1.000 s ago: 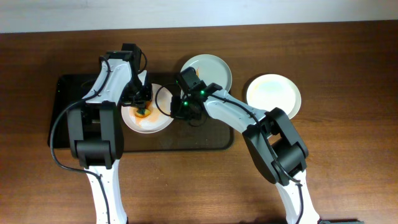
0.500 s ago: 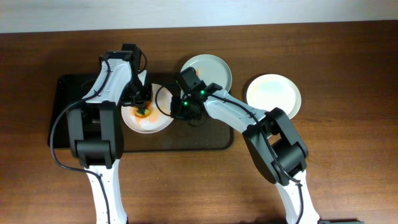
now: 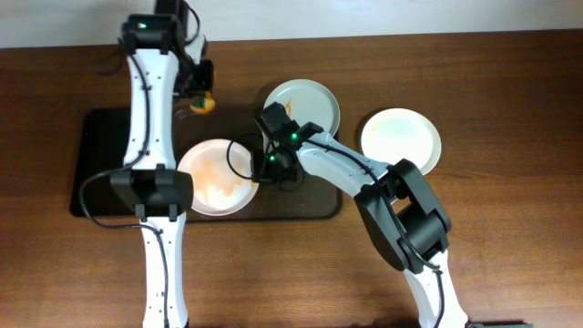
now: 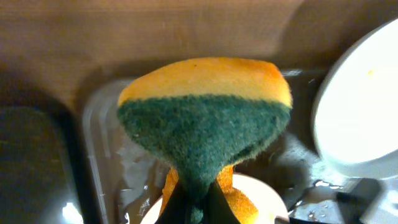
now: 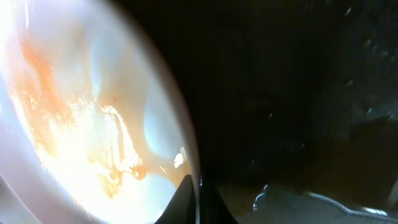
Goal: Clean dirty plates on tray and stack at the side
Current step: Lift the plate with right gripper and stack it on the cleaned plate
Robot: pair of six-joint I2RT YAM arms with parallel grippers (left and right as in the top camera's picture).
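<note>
A dirty white plate (image 3: 217, 178) with orange smears sits on the black tray (image 3: 100, 173). My right gripper (image 3: 261, 167) is shut on the plate's right rim; the right wrist view shows the fingers (image 5: 198, 200) pinching the edge of the stained plate (image 5: 81, 112). My left gripper (image 3: 199, 91) is shut on a yellow and green sponge (image 3: 205, 102), held above the tray's far edge, away from the plate. The sponge (image 4: 205, 118) fills the left wrist view, with the dirty plate (image 4: 267, 199) below it.
Two other white plates lie to the right, one with an orange smear over the tray's far right corner and one (image 3: 401, 137) on the wooden table further right. The nearer one also shows in the left wrist view (image 4: 367, 112). The tray surface (image 5: 298, 93) is wet.
My left arm has lifted the sponge off the plate and swung it to the tray's far edge. The plate, still held by my right gripper, now sits a little nearer.
</note>
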